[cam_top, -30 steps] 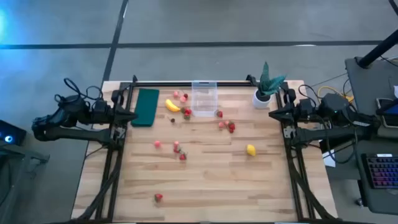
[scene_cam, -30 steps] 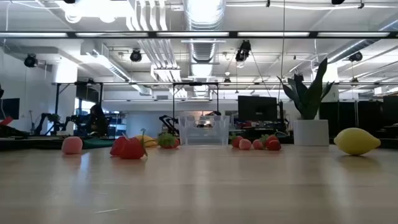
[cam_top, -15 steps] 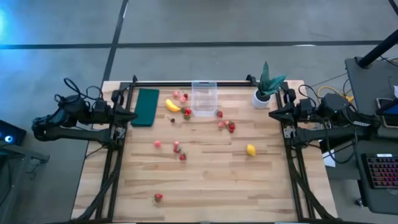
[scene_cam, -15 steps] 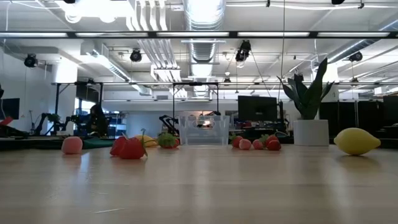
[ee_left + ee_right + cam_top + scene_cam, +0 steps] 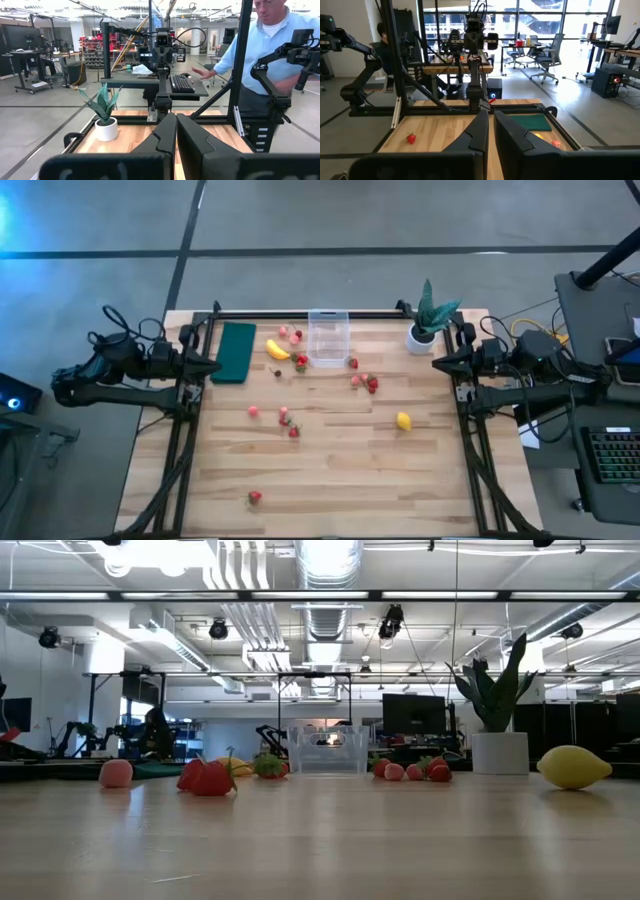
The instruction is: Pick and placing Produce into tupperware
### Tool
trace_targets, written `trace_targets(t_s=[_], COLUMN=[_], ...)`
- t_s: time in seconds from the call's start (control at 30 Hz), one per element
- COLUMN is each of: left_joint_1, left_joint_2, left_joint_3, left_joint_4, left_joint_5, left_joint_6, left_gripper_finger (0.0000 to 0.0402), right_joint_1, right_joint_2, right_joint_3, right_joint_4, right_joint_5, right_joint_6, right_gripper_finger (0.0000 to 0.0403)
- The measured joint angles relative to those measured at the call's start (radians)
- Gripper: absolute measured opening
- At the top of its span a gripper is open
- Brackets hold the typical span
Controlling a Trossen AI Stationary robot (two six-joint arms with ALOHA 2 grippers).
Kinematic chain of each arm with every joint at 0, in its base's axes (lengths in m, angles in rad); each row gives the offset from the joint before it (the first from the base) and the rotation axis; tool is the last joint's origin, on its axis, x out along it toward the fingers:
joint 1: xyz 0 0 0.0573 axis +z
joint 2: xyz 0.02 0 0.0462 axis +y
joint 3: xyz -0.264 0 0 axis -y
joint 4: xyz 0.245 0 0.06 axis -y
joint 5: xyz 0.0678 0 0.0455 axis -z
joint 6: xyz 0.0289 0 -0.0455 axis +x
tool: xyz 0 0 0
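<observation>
No change over the last second: left gripper (image 5: 171, 131) and right gripper (image 5: 490, 129) parked at table edges, fingers pressed together, tupperware (image 5: 328, 338) empty, produce untouched.

My surface (image 5: 420, 480) is pale wood in plank stripes. On it lie red and pink strawberries (image 5: 371, 383), a yellow banana (image 5: 277, 350), a yellow lemon (image 5: 403, 421), a clear tupperware (image 5: 328, 340), a dark green pad (image 5: 235, 352) and a green plant (image 5: 434, 313) in a white pot (image 5: 419, 340).
</observation>
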Motion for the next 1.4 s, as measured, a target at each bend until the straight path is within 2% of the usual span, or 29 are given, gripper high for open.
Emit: trace_targets(t_s=[1.1,1.17,1.27,1.4], left_joint_1=[0.000,0.000,0.000,-0.001], left_joint_2=[0.000,0.000,0.000,0.000], left_joint_3=[0.000,0.000,0.000,0.000], left_joint_4=[0.000,0.000,0.000,0.000], left_joint_5=[0.000,0.000,0.000,0.000], left_joint_6=[0.000,0.000,0.000,0.000], left_gripper_finger=[0.0000,0.0000,0.0000,0.0000], right_joint_1=[0.000,0.000,0.000,0.000], right_joint_2=[0.000,0.001,0.010,0.064], right_joint_3=[0.000,0.000,-0.002,-0.006], right_joint_4=[0.006,0.036,0.108,0.307], right_joint_5=[0.000,0.000,0.002,0.026], right_joint_6=[0.001,0.029,0.182,0.223], right_gripper_finger=[0.0022,0.0022,0.0022,0.0022])
